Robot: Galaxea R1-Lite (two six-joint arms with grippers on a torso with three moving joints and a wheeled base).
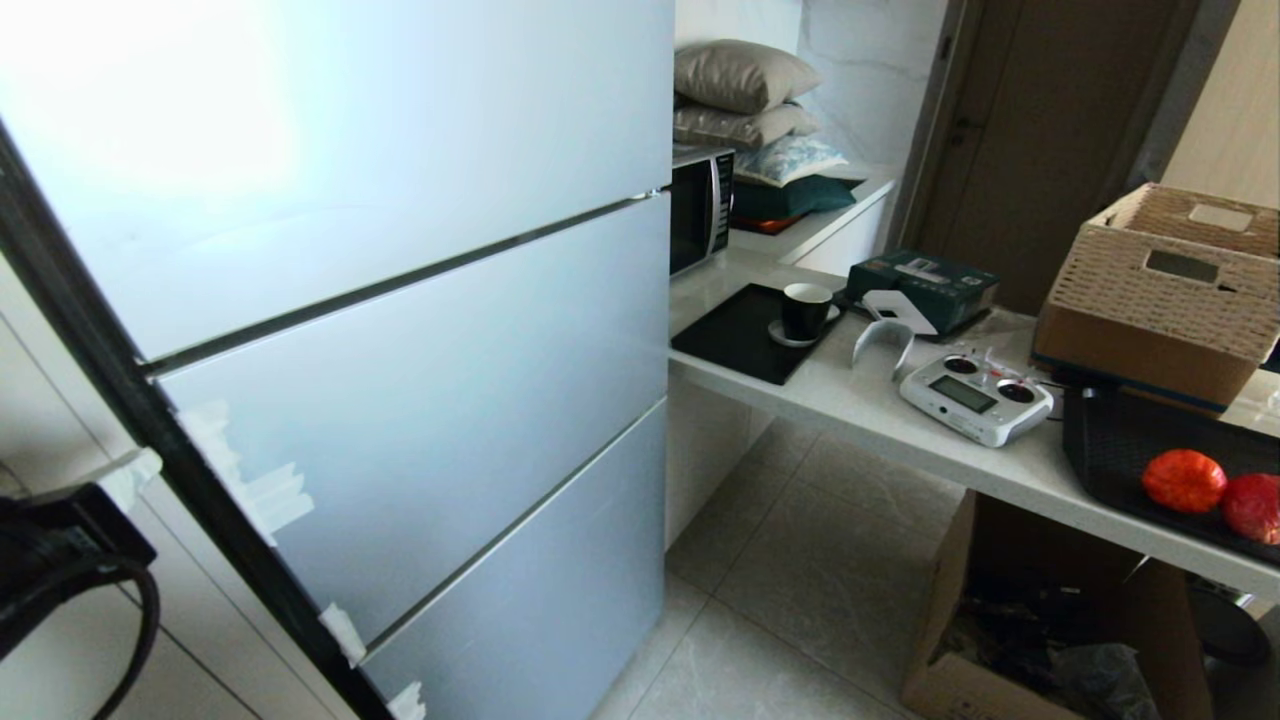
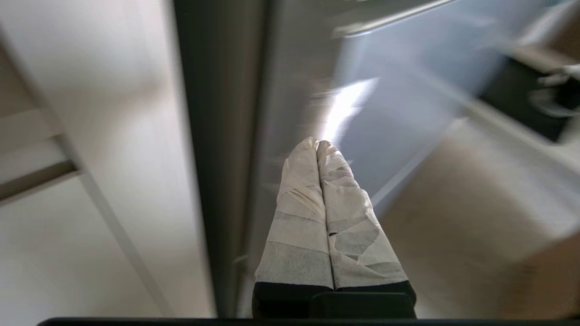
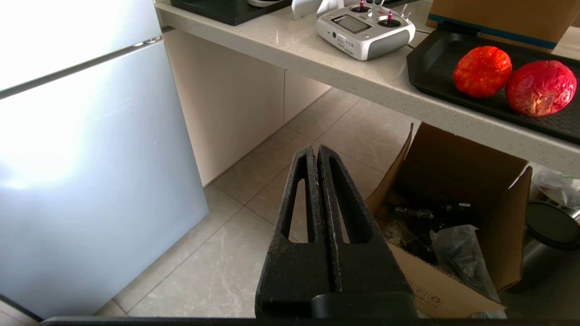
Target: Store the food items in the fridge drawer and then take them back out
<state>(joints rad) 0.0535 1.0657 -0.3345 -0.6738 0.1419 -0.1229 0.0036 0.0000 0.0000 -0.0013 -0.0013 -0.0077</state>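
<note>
Two food items lie side by side on a black tray (image 1: 1110, 440) at the right end of the counter: an orange-red one (image 1: 1184, 480) (image 3: 482, 71) and a deeper red one (image 1: 1255, 507) (image 3: 540, 88). The fridge (image 1: 400, 400) stands shut, showing frosted grey-blue panels; the fridge drawer is hidden behind them. My left gripper (image 2: 317, 144), its fingers wrapped in white tape, is shut on nothing and points at the fridge's left edge. Part of the left arm (image 1: 60, 570) shows at the head view's left border. My right gripper (image 3: 316, 149) is shut and empty, high over the floor tiles.
On the white counter (image 1: 860, 400) sit a white remote controller (image 1: 975, 398), a dark cup (image 1: 805, 310) on a black mat, a green box and a wicker basket (image 1: 1165, 280). An open cardboard box (image 3: 453, 235) stands on the floor under the counter. A microwave (image 1: 700, 205) stands beside the fridge.
</note>
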